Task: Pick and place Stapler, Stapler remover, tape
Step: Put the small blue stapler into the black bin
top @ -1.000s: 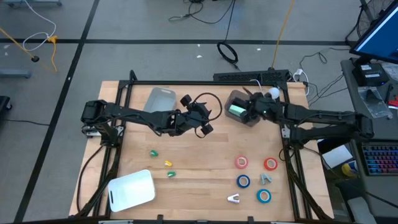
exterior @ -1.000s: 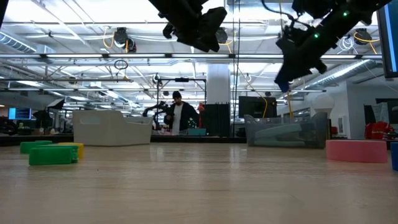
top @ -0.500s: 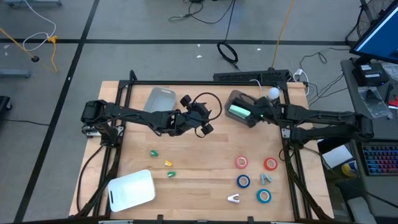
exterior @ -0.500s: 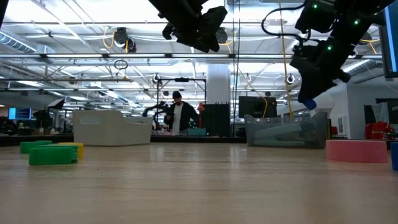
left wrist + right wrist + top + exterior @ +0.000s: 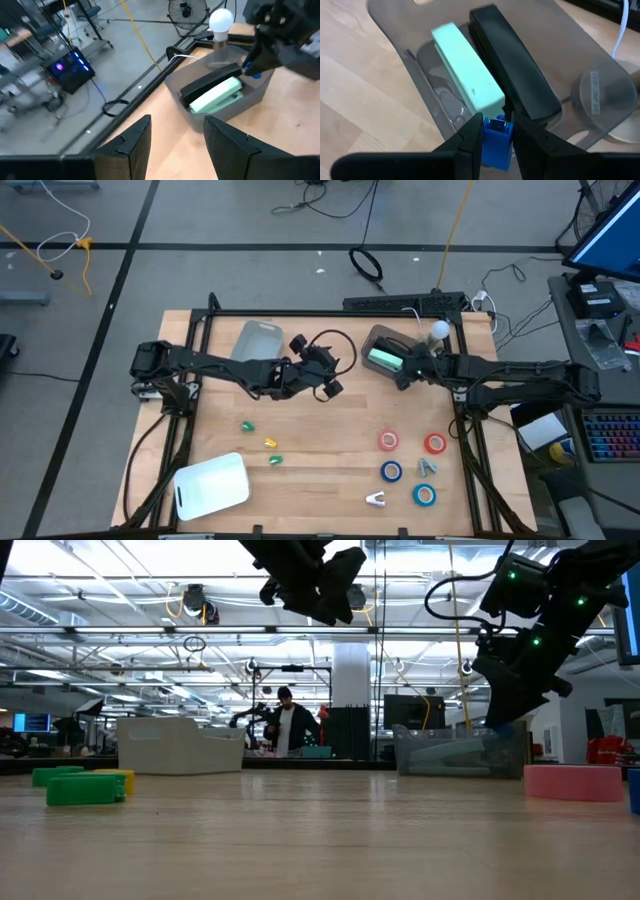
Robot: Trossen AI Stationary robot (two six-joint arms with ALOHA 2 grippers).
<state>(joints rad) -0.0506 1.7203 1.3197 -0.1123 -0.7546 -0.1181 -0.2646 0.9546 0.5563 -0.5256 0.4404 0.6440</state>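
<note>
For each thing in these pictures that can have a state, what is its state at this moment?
Right gripper: shut on a small blue object, above the grey bin.
Grey bin: holds a green stapler and a black stapler, side by side.
Left gripper: open, holding nothing.
Tape rolls: flat on the table.
White bin: on the table.

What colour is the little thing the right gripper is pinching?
Blue: a small blue plastic object, clearest in the right wrist view.

Your pale wooden counter (image 5: 330,435) carries a clear grey bin (image 5: 385,352), a clear tray (image 5: 255,340), a white tray (image 5: 212,485), and, nearer than the bin, four tape rolls: red (image 5: 388,441), red (image 5: 434,444), blue (image 5: 391,471), blue (image 5: 425,495).
</note>
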